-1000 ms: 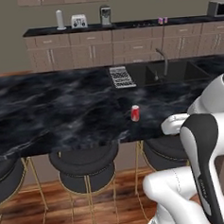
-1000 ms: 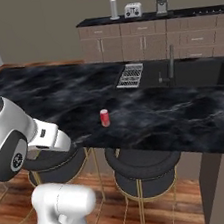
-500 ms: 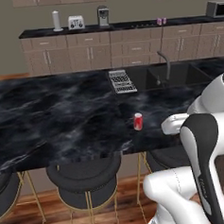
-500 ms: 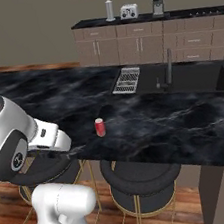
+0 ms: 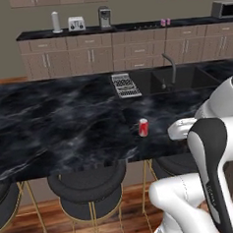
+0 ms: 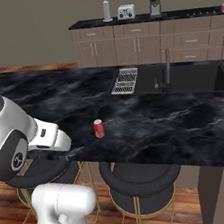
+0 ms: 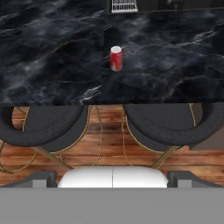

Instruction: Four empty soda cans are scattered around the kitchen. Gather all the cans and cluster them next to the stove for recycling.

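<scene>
Black marble counter (image 7: 52, 52) stretches wide, up ahead of the claw (image 7: 112, 177). Two round dark stools (image 7: 41, 124) sit under its edge, closer to the claw. One red soda can (image 7: 116, 58) stands upright on the counter, straight ahead, well apart. Claw fingers (image 7: 41, 178) are spread wide, grasping nothing.

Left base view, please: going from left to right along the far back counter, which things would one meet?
White canister → toaster → coffee machine → stove → two purple soda cans → microwave.
</scene>
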Tool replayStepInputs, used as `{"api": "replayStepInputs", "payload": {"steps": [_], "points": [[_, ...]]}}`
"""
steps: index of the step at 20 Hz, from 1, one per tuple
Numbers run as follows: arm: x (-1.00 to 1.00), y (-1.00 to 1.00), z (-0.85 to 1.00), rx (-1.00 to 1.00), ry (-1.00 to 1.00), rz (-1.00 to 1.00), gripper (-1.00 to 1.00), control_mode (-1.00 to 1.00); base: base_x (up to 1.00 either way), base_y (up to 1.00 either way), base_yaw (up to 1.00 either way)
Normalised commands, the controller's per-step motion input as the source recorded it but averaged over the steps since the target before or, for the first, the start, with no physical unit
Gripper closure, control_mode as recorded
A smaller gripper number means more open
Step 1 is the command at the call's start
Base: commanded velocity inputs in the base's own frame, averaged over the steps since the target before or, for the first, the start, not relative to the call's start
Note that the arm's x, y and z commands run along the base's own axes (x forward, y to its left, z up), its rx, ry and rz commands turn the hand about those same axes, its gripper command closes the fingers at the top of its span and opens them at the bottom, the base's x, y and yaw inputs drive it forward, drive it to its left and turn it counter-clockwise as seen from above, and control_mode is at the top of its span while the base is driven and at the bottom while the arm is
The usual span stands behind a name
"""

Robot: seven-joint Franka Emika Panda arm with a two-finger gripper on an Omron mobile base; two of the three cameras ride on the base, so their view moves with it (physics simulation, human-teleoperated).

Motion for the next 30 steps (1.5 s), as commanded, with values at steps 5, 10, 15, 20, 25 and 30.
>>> {"api": "replayStepInputs", "payload": {"steps": [5,10,15,20,25,30], "points": [[0.0,0.04,0.15,-0.03,-0.02,-0.02,-1.0,-1.0,0.0,0.1,-0.02],[0.0,0.11,0.51,-0.1,-0.05,-0.06,-1.0,-1.0,0.0,0.0,0.0],[0.0,0.02,0.46,-0.07,-0.01,-0.05,-1.0,-1.0,0.0,0.0,0.0],[0.09,-0.01,0.06,0.0,0.0,0.0,-1.0,-1.0,0.0,0.0,0.0],[0.21,-0.02,-0.05,0.02,0.01,0.05,-1.0,-1.0,0.0,0.0,0.0],[0.41,0.0,-0.14,0.05,0.08,0.01,-1.0,-1.0,0.0,0.0,0.0]]}}
